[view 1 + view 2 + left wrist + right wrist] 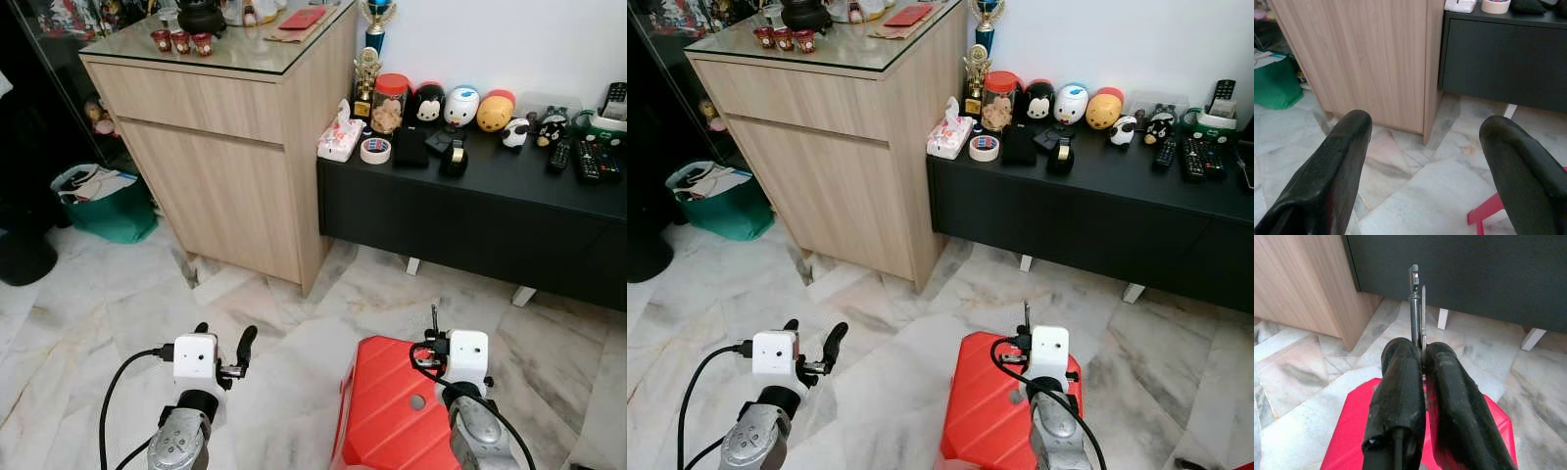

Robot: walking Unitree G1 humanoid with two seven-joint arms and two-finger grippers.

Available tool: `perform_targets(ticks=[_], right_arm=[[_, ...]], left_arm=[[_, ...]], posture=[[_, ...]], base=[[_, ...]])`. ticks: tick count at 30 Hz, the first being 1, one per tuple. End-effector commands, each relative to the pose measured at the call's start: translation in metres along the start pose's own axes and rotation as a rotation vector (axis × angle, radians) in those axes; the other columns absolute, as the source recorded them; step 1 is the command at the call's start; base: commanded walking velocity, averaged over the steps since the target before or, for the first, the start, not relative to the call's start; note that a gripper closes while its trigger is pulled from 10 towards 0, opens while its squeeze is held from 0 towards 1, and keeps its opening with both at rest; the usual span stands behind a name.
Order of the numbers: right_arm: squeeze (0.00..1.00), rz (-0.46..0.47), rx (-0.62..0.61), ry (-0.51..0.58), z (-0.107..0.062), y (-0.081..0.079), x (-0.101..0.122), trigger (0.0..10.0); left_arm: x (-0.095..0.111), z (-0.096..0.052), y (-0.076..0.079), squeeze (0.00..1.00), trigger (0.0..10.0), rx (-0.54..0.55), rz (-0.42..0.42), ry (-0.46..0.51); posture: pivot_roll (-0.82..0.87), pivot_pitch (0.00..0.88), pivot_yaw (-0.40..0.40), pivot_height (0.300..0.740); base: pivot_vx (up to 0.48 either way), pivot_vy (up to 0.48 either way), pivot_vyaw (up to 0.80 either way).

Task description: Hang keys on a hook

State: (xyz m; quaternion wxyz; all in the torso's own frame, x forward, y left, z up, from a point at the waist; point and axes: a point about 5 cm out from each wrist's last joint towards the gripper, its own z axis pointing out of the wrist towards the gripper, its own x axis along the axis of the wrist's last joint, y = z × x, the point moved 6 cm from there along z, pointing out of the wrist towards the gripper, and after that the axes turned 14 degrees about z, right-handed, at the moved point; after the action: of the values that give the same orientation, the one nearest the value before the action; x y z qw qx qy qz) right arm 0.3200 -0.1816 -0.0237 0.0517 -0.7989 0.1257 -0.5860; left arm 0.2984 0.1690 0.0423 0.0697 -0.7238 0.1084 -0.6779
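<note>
- keys pinched upright in right claw, closed on them above red stool.
- left claw wide open, empty, over marble floor.

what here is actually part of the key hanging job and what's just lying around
Part of the job:
- keys, pinched in the shut right gripper
- left gripper, open and holding nothing

No hook can be made out.

Just lying about:
- red stool
- tape roll
- tissue box
- remotes
- toy figures
- green bag
</note>
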Motion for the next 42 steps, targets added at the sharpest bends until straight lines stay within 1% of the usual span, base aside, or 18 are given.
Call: perform_targets(ticks=[1,3,5,8,16,29,37,40,42], right_arm=[[0.00,0.006,-0.014,-0.007,0.0004,0.0044,-0.0014,10.0],[0.00,0.006,-0.017,-0.010,0.0004,0.0048,-0.0021,10.0],[0.00,0.026,-0.020,-0.002,0.0000,0.0055,-0.0017,10.0],[0.00,0.016,-0.012,0.001,0.0001,0.0044,-0.0012,10.0],[0.00,0.021,-0.004,0.003,0.0016,0.0022,-0.0004,10.0],[0.00,0.008,0.006,0.000,0.0022,0.0010,-0.0005,10.0],[0.00,0.022,0.006,-0.006,0.0026,0.0000,-0.0013,10.0],[0.00,0.023,0.006,-0.004,0.0028,-0.0001,-0.0007,10.0],[0.00,0.022,0.004,-0.001,0.0029,0.0000,0.0000,10.0]], left_arm=[[-0.0062,-0.0033,-0.0024,0.00,10.0,0.005,0.006,-0.020],[-0.0061,-0.0032,-0.0022,0.00,10.0,0.004,0.005,-0.019],[-0.0058,-0.0030,-0.0020,0.00,10.0,0.003,0.005,-0.017],[-0.0059,-0.0032,-0.0020,0.00,10.0,0.003,0.005,-0.017],[-0.0048,-0.0024,-0.0034,0.00,10.0,0.004,0.006,-0.012],[-0.0022,-0.0009,0.0005,0.00,10.0,-0.011,0.001,-0.001],[-0.0021,-0.0015,0.0009,0.00,10.0,-0.010,-0.001,-0.001],[-0.0019,-0.0015,0.0007,0.00,10.0,-0.009,-0.001,-0.001],[-0.0018,-0.0011,0.0006,0.00,10.0,-0.009,-0.001,-0.001]], posture=[[0.02,0.047,0.026,0.740],[0.02,0.047,0.026,0.740],[0.02,0.047,0.026,0.740],[0.02,0.043,0.028,0.740],[0.02,0.039,0.029,0.740],[0.02,0.032,0.029,0.740],[0.02,0.037,0.027,0.740],[0.02,0.041,0.026,0.740],[0.02,0.042,0.027,0.740]], base=[[0.000,0.000,0.00],[0.000,0.000,0.00],[0.000,0.000,0.00],[0.000,0.000,0.00],[0.000,0.000,0.00],[-0.241,0.000,0.00],[-0.243,0.000,0.00],[-0.240,0.000,-0.57],[-0.244,0.000,0.00]])
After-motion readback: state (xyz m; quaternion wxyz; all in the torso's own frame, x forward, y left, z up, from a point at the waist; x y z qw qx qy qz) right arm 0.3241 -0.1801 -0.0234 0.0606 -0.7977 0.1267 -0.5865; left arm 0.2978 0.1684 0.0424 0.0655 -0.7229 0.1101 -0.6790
